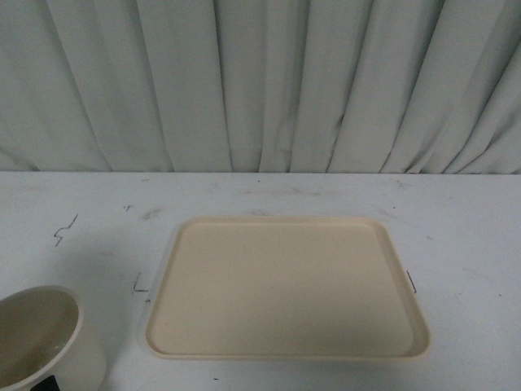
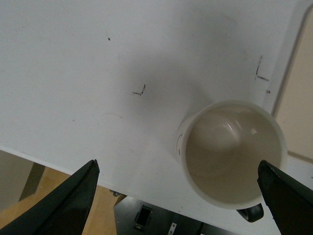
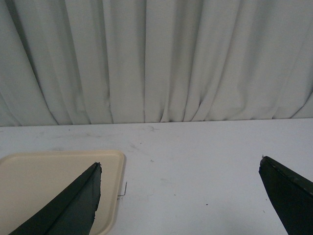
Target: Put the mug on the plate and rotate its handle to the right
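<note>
The cream mug [image 1: 45, 342] stands upright and empty on the white table, near its front left corner, left of the plate. The beige plate [image 1: 285, 285] lies flat mid-table with nothing on it. From above, in the left wrist view, the mug [image 2: 234, 152] shows its black handle [image 2: 250, 213] pointing toward the table's near edge. My left gripper [image 2: 178, 164] hangs open above it, the mug lying between the fingers, nearer one of them. My right gripper [image 3: 180, 162] is open and held level, facing the back of the table. Neither arm shows in the front view.
A grey pleated curtain [image 1: 260, 81] hangs behind the table. The table's near edge [image 2: 73, 164] runs close to the mug, with floor and the robot's dark base [image 2: 146, 218] below it. Small pen marks [image 2: 139, 91] dot the tabletop.
</note>
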You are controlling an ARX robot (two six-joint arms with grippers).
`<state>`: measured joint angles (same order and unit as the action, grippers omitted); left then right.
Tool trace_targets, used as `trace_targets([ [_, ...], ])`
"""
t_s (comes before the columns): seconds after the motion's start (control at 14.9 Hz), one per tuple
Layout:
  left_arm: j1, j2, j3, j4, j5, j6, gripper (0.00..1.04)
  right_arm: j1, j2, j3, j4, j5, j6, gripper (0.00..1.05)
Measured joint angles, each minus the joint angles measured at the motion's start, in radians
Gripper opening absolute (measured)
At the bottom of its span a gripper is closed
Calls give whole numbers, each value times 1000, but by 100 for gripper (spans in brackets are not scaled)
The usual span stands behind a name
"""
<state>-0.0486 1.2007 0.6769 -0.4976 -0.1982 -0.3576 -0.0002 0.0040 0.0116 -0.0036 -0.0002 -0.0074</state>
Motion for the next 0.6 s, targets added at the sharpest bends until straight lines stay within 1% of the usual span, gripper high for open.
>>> trace_targets([
  [0.27, 18, 202, 23, 66, 32, 39, 98, 0, 0, 0, 0, 0, 0, 98],
  [0.6, 32, 322, 28, 140, 38, 72, 98, 0, 0, 0, 0, 0, 0, 98],
])
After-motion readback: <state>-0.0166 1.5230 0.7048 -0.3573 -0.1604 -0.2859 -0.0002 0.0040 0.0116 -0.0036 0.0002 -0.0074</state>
